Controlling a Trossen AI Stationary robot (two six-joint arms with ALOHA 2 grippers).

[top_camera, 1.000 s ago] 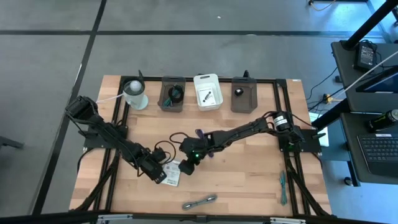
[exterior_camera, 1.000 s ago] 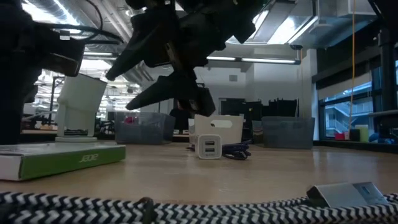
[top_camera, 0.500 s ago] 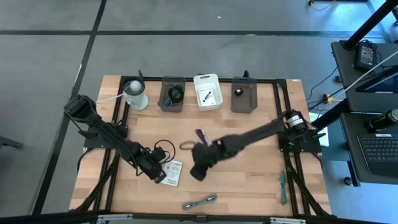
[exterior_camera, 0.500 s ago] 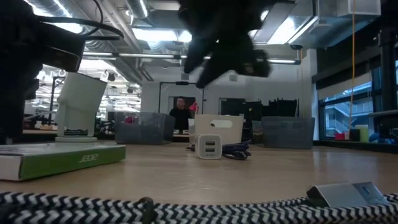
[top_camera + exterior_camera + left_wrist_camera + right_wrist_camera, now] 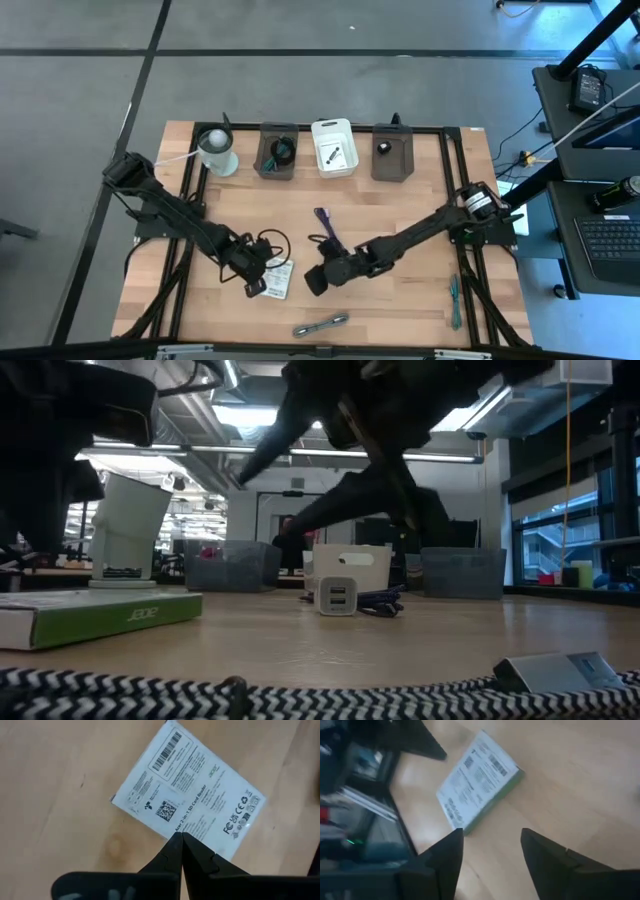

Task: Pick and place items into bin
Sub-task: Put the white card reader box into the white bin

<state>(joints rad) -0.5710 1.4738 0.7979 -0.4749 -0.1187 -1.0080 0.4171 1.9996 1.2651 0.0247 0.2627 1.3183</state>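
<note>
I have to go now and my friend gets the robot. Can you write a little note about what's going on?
Left gripper: shut, empty, tips over the white card reader box.
Right gripper: open, empty, beside that box.
Done: the three bins at the back each hold something; white bin has a card.
Left on the table: the box, purple strap, grey braided cable, teal tool.

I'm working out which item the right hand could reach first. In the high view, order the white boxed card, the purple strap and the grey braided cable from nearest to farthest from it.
From the right hand:
1. White boxed card, just beside it, toward the left arm.
2. Purple strap, toward the bins.
3. Grey braided cable, near the table's front edge.
The strap and the cable are too close to call.
</note>
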